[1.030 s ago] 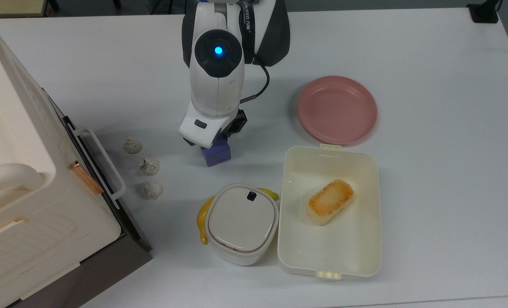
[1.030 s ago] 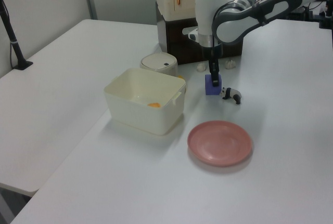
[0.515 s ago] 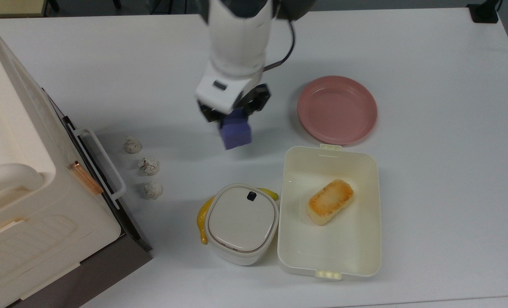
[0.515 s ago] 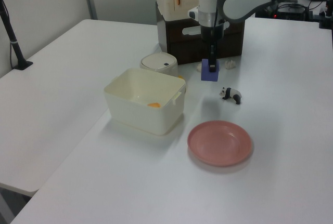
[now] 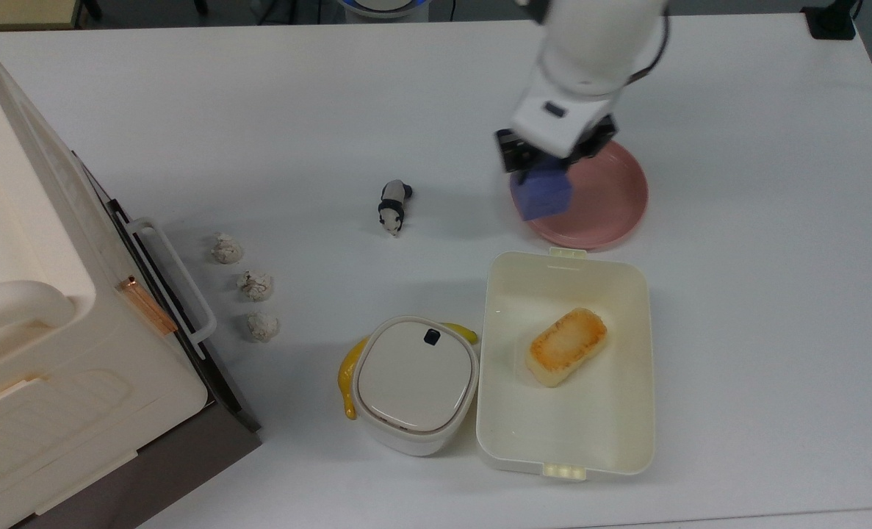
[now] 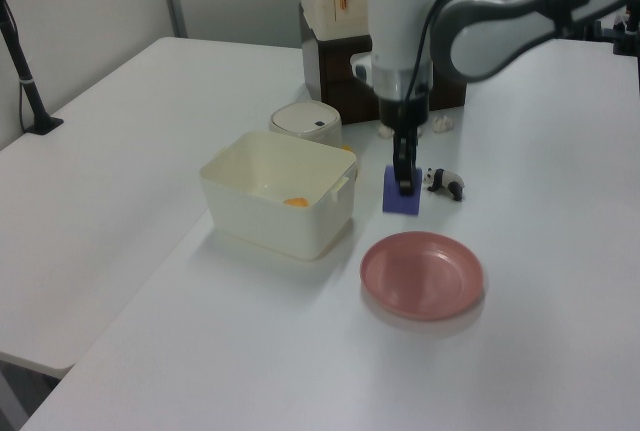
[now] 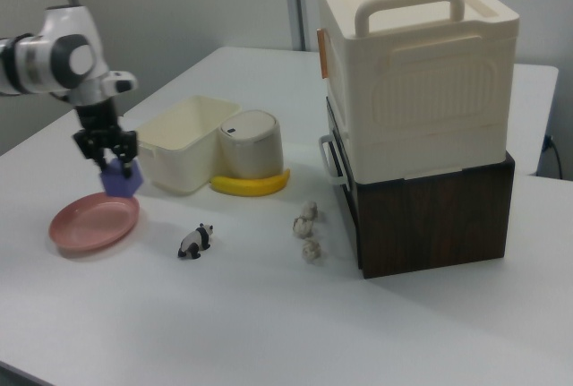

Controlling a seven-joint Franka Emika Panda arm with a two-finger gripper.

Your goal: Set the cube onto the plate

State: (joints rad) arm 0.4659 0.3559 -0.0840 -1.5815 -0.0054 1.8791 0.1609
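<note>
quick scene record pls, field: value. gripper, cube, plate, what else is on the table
gripper: shut on cube, raised
cube: held off the table, over the plate's edge on the top view's left
plate: pink, nothing in it
container: cream, open, bread block inside
panda: on the table, to the top view's left of plate
lidded pot: beside container, banana next to it

On my white bench (image 5: 186, 110), a panda figurine (image 5: 392, 206) stands alone; toasted bread (image 5: 566, 346) lies in the cream container (image 5: 641, 411), beside a lidded pot (image 5: 414, 382) next to a banana (image 5: 347, 382).
</note>
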